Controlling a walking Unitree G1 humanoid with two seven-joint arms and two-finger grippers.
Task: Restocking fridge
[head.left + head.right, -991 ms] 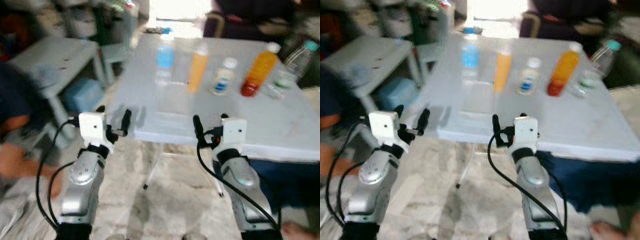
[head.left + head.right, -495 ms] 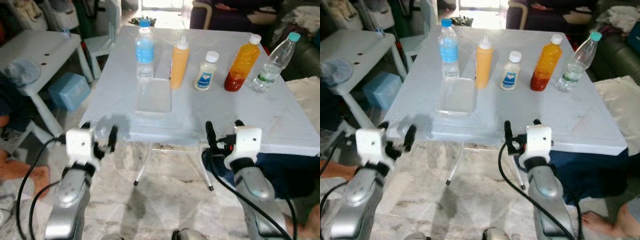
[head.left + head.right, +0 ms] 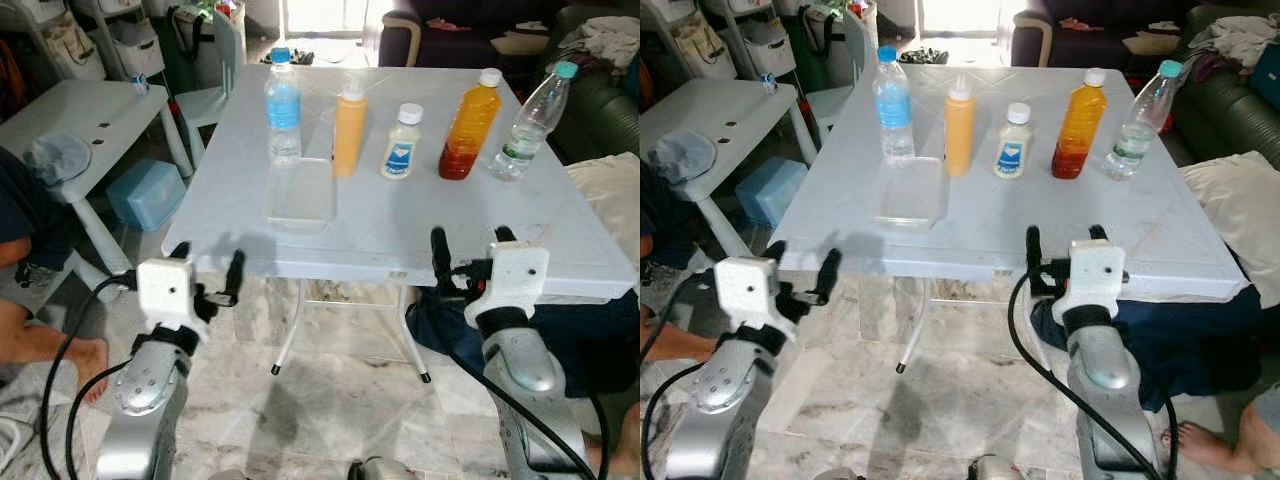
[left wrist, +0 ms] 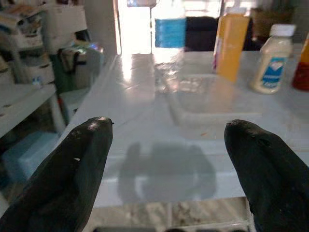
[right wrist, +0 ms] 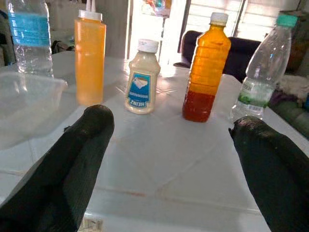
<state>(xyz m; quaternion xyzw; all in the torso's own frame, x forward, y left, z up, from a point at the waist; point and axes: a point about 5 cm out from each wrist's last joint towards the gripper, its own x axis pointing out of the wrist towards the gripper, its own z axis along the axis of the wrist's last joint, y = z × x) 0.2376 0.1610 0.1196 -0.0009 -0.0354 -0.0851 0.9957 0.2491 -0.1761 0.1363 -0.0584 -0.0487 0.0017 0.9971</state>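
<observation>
Approach step — robot is standing at the near edge of the table, nothing picked yet. Both arms are held forward at table-edge height, wrists level, fingers pointing toward the items.

Left gripper is hanging just off the near left corner, fingers spread wide, empty. Right gripper is sitting at the near right edge, fingers also apart, empty.

Stock is lined up across the middle of the table: water bottle, squeeze bottle, mayo bottle, juice bottle, clear bottle. A clear container is lying just in front of the water bottle, nearer the robot.

Next move is probably a reach — everything is well beyond the fingertips, so an arm needs extending over the tabletop, or the robot stepping closer, then closing on one bottle around its body. Right wrist view is facing the mayo and juice bottles; left wrist view is facing the container.
</observation>
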